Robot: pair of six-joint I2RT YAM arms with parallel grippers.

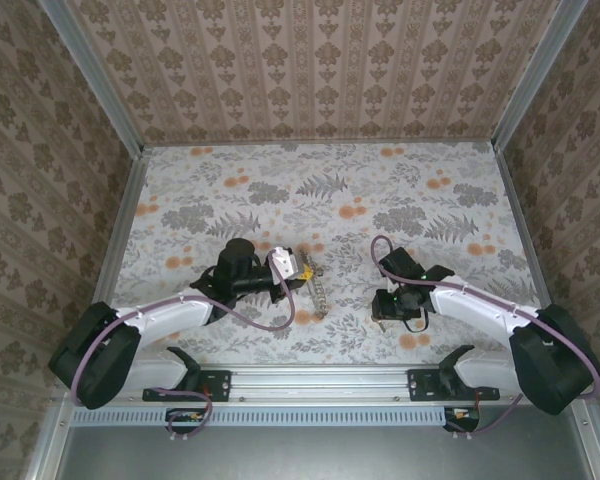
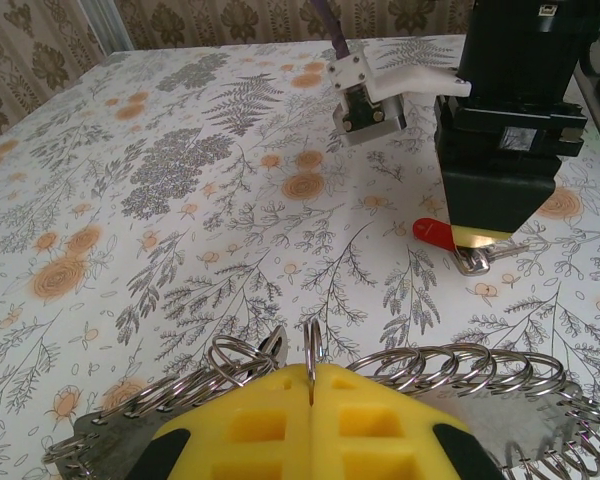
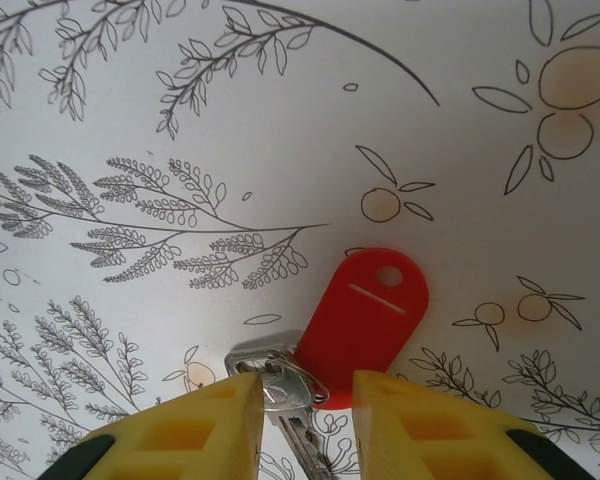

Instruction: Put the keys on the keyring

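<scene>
Pinching the keyring (image 2: pixel 430 368) in its shut yellow fingers (image 2: pixel 245 430), the left tool (image 2: pixel 311 375) sits raised over the floral surface (image 1: pixel 280 180). One silvery ring stands upright out of the seam where the two fingers meet. The rest of the keyring is a row of linked metal rings, held up off the surface and stretching out to both sides of that tool.

To the right of the keyring in the top view, and not touching it, the right tool (image 3: pixel 308 388) points down at the keys (image 3: pixel 280 386). Its jaws stand apart. The silvery metal of the keys lies in the gap between its yellow fingers, partly tucked under one of them, and whether either finger touches the metal I cannot tell. The red head (image 3: pixel 365 315), with a small round hole and a thin slit in it, sticks out past the fingertips and lies flat on the surface.

From the left wrist, the right tool shows as a black block beyond the keyring, with the red head poking out on one side of its tip and the metal on the other. The keys lie loose, clear of the keyring, with bare surface between the two.
</scene>
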